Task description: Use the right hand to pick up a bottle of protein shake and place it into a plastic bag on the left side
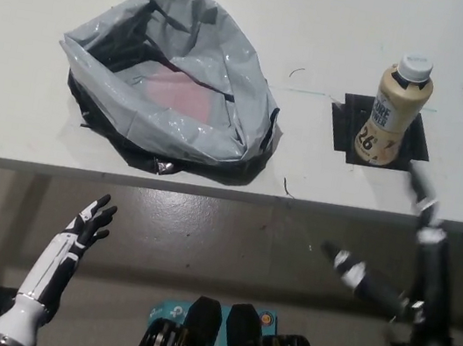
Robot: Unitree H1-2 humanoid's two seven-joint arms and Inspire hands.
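Beige plastic, topped by a white cap: that is the protein shake bottle (394,111), and it is standing upright on a black square mat (384,129) toward the right side of the white table (344,32). Dark printing is showing on its label, the large digits reading 26. Nothing is touching it.

Well to its left, a crumpled grey plastic bag (175,84) with a black underside is sitting on the same tabletop, its mouth gaping upward. Something pinkish is showing inside the opening, too dim to make out.

The black right hand (394,262) is raised in front of the table's front edge, on the bottle's side of the table, with its fingers (423,189) spread wide apart and gripping nothing; one is reaching up over the table edge near the mat's corner, another is pointing off toward the left.

The white left hand (91,222) is resting low at the left, over the brownish floor (230,235) and short of the table, its dark-tipped fingers splayed and empty.
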